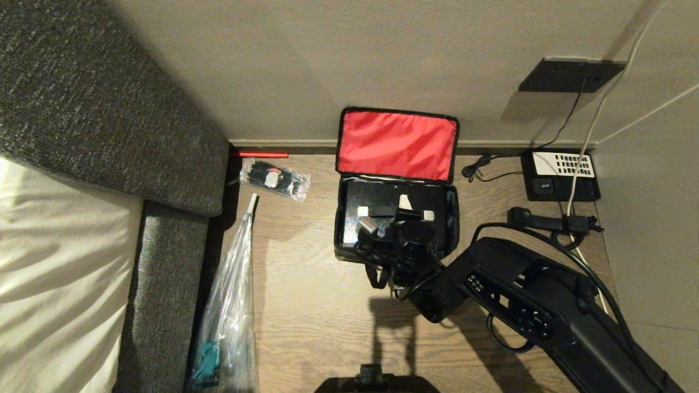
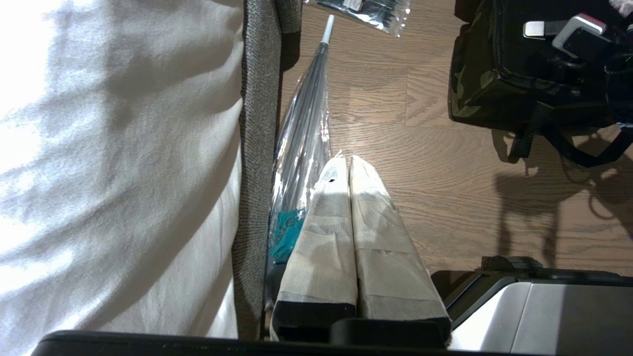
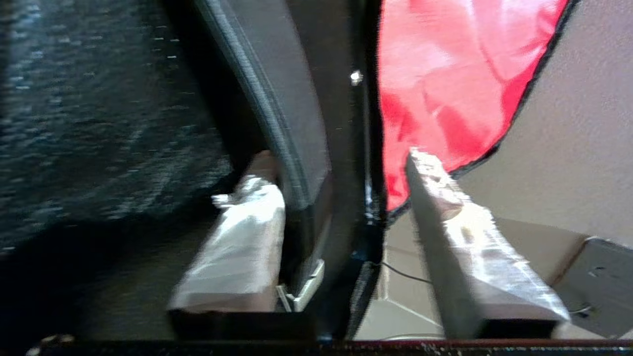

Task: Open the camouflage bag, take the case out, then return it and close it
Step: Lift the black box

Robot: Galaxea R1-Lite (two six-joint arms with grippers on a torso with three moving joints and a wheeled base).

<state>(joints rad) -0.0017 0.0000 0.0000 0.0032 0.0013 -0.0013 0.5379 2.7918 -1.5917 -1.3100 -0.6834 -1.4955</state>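
The camouflage bag [image 1: 342,240] lies open on the wooden floor, its red-lined lid [image 1: 396,144] leaning back against the wall. The black case [image 1: 377,194], with small pale labels, lies flat inside it. My right gripper [image 1: 387,218] reaches in over the bag's front edge. In the right wrist view the right gripper [image 3: 341,160] is open and straddles the case's handle. One finger [image 3: 242,237] lies against the case; the other [image 3: 465,232] stands apart. My left gripper [image 2: 346,160] is shut and empty, parked low beside the bed.
A clear packet of black items [image 1: 276,177] and a plastic-wrapped umbrella [image 1: 235,295] lie left of the bag. The grey bed frame [image 1: 169,256] borders the floor on the left. A desk phone [image 1: 560,174] and its handset [image 1: 546,221], with cables, sit to the right.
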